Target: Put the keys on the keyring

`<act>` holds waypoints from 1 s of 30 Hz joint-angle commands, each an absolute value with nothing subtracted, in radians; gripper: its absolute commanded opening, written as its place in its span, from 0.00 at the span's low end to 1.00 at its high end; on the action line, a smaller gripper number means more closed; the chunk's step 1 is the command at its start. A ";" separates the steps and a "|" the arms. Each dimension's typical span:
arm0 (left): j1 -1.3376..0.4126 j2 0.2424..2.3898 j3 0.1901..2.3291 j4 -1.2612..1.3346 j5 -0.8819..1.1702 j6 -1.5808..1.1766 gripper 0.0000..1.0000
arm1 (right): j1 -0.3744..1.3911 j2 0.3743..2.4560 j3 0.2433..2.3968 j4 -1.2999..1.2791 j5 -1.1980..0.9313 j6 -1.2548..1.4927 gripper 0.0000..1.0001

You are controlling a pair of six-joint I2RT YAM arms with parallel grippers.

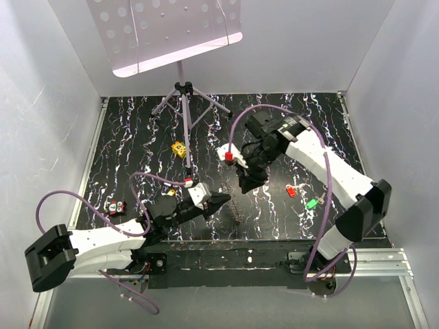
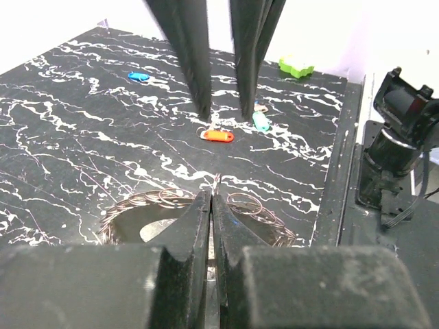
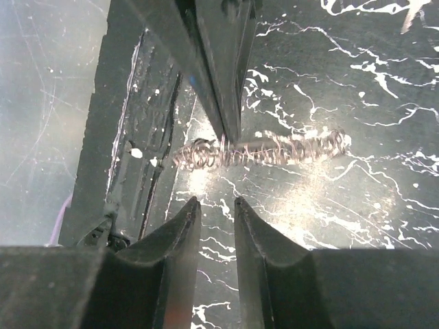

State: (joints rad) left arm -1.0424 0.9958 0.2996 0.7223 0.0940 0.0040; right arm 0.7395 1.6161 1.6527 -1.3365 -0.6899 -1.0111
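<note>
**Progress.** No key is on the ring. The coiled silvery wire keyring (image 3: 274, 151) hangs from the left gripper above the black white-veined tabletop (image 1: 137, 130) near its front edge, and no key head shows anywhere along it. The red-headed key (image 2: 217, 136) and the green-headed key (image 1: 312, 203) lie loose on the tabletop, well apart from the ring on the right arm's side. A blue-headed key (image 2: 138, 76) lies farther off. Other small items beside the red key are too small to identify. Judgement: the task is at its opening step, securing the ring, and every threading is left to do.

**Left arm.** It is stretched low across the front of the table with the forearm nearly level. The left gripper (image 2: 212, 199) has its fingers pressed together on a strand near one end of the ring, and a sliver of wire stands up between the tips. The rest of the coil hangs clear of the table.

**Right arm.** It is reached forward with the wrist pointing steeply down. The right gripper (image 3: 216, 205) hovers just above the pinched end, close to the left fingertips. Its jaws are parted by a narrow gap with nothing between them. It touches neither ring nor key, so far as the views show.

**Not involved.** A small yellow dotted block (image 1: 179, 149) and a tripod stand (image 1: 182, 103) sit at the back.
</note>
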 commanded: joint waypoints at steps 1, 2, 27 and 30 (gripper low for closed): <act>-1.035 0.896 0.259 0.810 0.107 -0.060 0.00 | 0.690 1.505 1.625 -1.378 -0.771 -0.976 0.34; -1.035 0.881 0.249 0.814 0.109 -0.064 0.00 | 0.680 1.490 1.603 -1.352 -0.797 -0.979 0.35; -1.034 0.825 0.236 0.870 0.138 -0.100 0.00 | 0.617 1.447 1.336 -0.966 -1.267 -1.112 0.38; -1.034 0.828 0.235 0.877 0.129 -0.098 0.00 | 0.629 1.447 1.318 -0.960 -1.262 -1.112 0.36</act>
State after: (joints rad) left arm -1.0397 0.8314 0.2234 0.8051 0.1280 -0.0978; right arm 0.6113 1.4570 1.3304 -0.9894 -1.2209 -1.1244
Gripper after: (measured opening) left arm 0.018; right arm 0.369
